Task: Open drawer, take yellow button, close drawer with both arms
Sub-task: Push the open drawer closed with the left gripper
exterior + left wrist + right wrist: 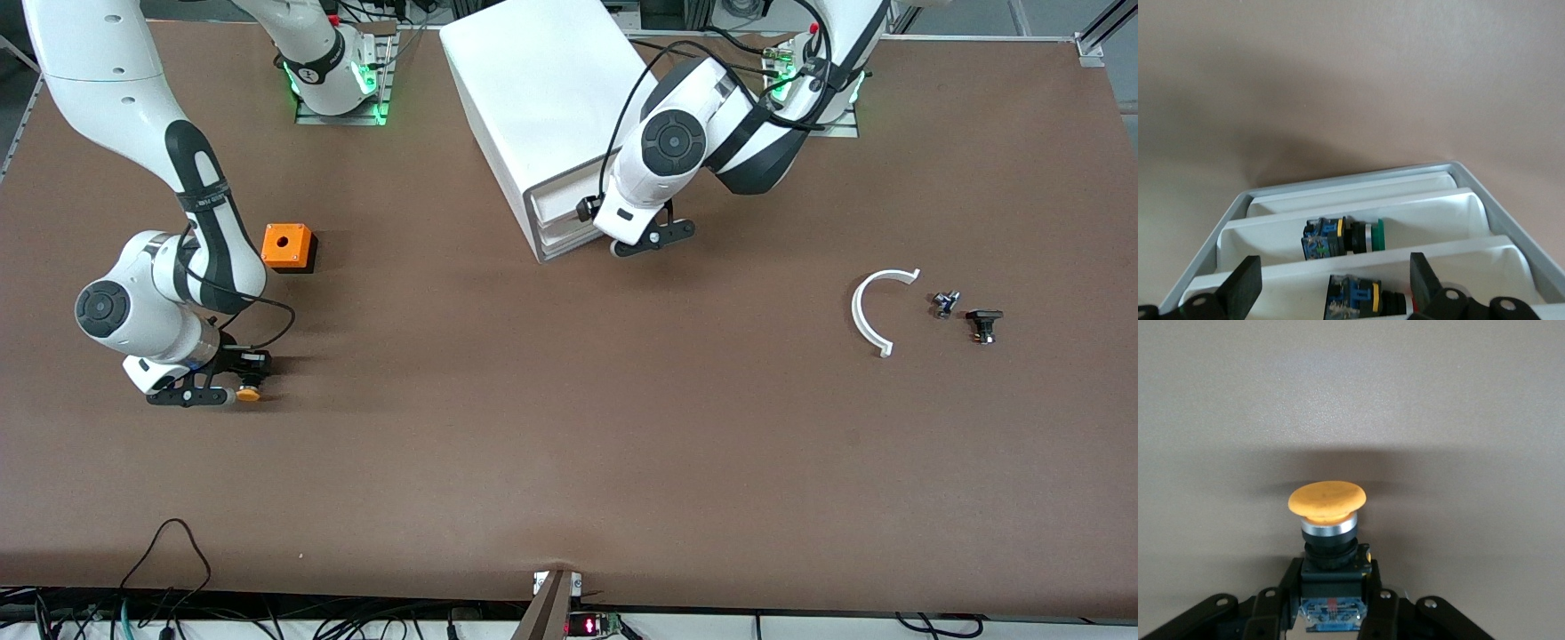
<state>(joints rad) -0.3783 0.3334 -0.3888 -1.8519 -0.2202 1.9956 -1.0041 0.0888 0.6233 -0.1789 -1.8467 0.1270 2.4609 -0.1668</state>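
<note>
My right gripper (233,392) is shut on the button (249,394), low over the table at the right arm's end. In the right wrist view the fingers (1275,603) clamp its black-and-blue body and the orange-yellow cap (1327,501) points away from the hand. My left gripper (653,238) is at the front of the white cabinet (542,98). It is open, fingers (1245,287) spread in front of the cabinet's open shelves. In the front view the left hand hides part of the shelves.
The cabinet's shelves hold a green-capped button (1341,238) and a red-capped one (1368,298). An orange cube with a hole (288,246) sits near the right arm. A white curved piece (867,311), a small metal part (945,304) and a black part (983,324) lie toward the left arm's end.
</note>
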